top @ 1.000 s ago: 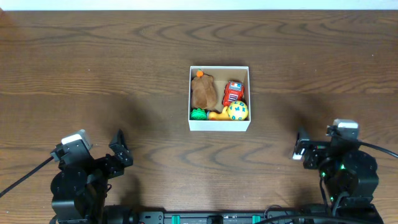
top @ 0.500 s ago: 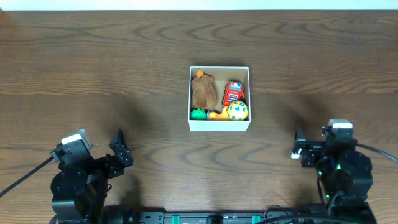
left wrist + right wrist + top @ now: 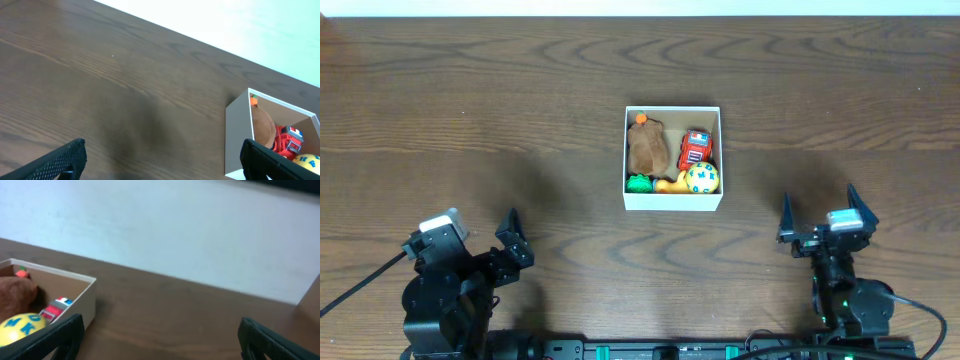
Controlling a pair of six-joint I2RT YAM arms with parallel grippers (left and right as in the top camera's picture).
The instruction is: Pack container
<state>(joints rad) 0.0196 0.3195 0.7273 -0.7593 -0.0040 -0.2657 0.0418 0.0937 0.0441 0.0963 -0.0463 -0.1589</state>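
Observation:
The container (image 3: 672, 204), a square white-walled box with a brown inside, stands at the table's middle. It holds a brown plush (image 3: 647, 148), a red toy car (image 3: 695, 148), a yellow ball (image 3: 701, 178), a green toy (image 3: 639, 183) and a small yellow toy (image 3: 666, 185). My left gripper (image 3: 477, 240) is open and empty near the front left edge. My right gripper (image 3: 820, 222) is open and empty at the front right. The container shows at the right of the left wrist view (image 3: 235, 135) beyond the open fingers (image 3: 162, 160). It also shows at the left of the right wrist view (image 3: 86, 302), with its fingers (image 3: 160, 337) spread wide.
Dark wood table (image 3: 500, 110) on all sides of the container. A pale wall (image 3: 175, 225) lies beyond the table's far edge. Both arm bases sit at the front edge.
My right arm has turned square to the table, and both its fingers now show spread apart. The left arm and the container have not moved.

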